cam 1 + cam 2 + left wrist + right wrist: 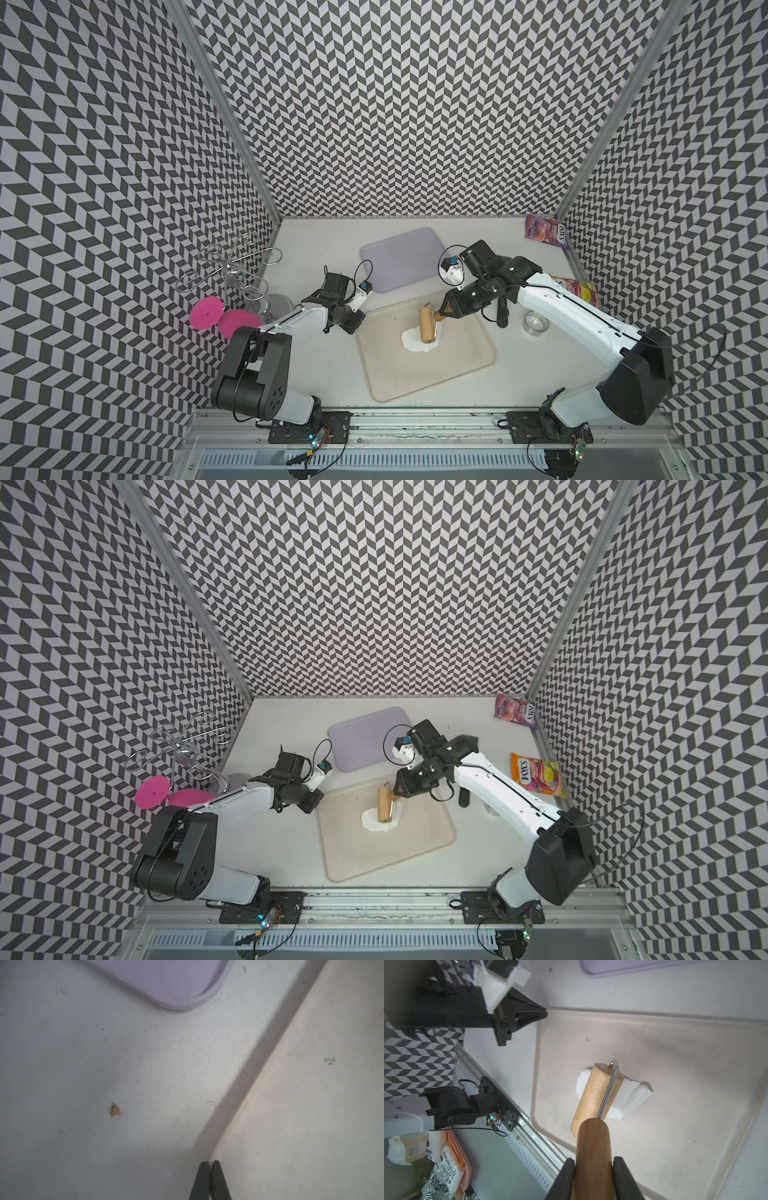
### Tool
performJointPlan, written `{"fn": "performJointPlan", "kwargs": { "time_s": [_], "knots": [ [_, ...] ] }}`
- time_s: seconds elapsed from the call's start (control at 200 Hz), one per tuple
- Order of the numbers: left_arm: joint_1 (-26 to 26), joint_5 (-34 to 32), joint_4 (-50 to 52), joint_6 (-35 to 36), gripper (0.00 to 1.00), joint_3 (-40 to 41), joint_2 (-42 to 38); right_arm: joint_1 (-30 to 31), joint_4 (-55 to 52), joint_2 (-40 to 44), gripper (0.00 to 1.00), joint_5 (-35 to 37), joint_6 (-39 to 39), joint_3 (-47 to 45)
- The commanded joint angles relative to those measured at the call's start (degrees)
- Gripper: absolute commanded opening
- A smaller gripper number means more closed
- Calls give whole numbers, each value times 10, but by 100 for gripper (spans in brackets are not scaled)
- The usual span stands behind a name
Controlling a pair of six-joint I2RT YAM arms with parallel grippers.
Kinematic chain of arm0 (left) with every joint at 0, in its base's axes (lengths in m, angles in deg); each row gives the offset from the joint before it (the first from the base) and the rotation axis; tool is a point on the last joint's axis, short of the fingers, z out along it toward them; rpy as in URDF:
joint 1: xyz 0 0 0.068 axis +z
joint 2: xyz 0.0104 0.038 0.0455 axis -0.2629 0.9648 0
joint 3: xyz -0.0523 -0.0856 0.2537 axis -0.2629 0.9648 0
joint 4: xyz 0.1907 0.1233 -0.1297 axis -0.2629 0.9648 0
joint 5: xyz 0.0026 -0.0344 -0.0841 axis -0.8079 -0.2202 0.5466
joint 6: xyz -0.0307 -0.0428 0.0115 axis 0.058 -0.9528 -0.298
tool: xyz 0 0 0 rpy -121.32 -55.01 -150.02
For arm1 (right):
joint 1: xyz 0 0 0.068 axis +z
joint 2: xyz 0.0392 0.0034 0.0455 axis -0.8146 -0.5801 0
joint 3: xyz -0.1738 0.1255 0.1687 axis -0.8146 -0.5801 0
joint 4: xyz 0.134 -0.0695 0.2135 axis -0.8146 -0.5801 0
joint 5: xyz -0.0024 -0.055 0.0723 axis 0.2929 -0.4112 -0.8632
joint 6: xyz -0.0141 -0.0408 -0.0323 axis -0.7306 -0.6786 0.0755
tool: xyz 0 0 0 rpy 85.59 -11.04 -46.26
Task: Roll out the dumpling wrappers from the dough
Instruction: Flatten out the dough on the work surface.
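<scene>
My right pincer [593, 1162] is clenched on the wooden handle [592, 1142] of the roller [596, 1095], which lies across the dough [631, 1095] near the middle of the beige board [685, 1047]. My left pincer [210, 1162] is clenched on nothing at that board's corner. The dough looks thick and ridged on one side, so I judge I should press evenly, keep the roller level, and roll across that ridge, staying on the board

Chevron-patterned walls [395, 104] (black and white) enclose a pale, seemingly scuffed tabletop [316, 249].
</scene>
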Motion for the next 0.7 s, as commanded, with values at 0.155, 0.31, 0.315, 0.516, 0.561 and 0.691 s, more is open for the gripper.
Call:
{"fn": "performJointPlan", "kwargs": {
  "time_s": [0.155, 0.31, 0.315, 0.516, 0.561, 0.691],
  "knots": [
    [1, -9, 8, 6, 0, 4, 4, 27, 19, -47, 0, 28, -12, -4],
    [1, -10, 7, 6, 0, 4, 4, 44, 26, -80, 0, 60, -8, -19],
    [1, -10, 7, 6, 0, 4, 4, 44, 26, -81, 0, 61, -7, -20],
    [1, -11, 7, 6, 0, 4, 6, 64, 43, -115, 0, 99, 9, -36],
    [0, -11, 7, 6, 0, 4, 7, 69, 48, -120, 0, 101, 10, -38],
    [1, -11, 8, 5, 0, 3, 7, 80, 58, -134, 0, 110, 16, -39]
  ]
}}
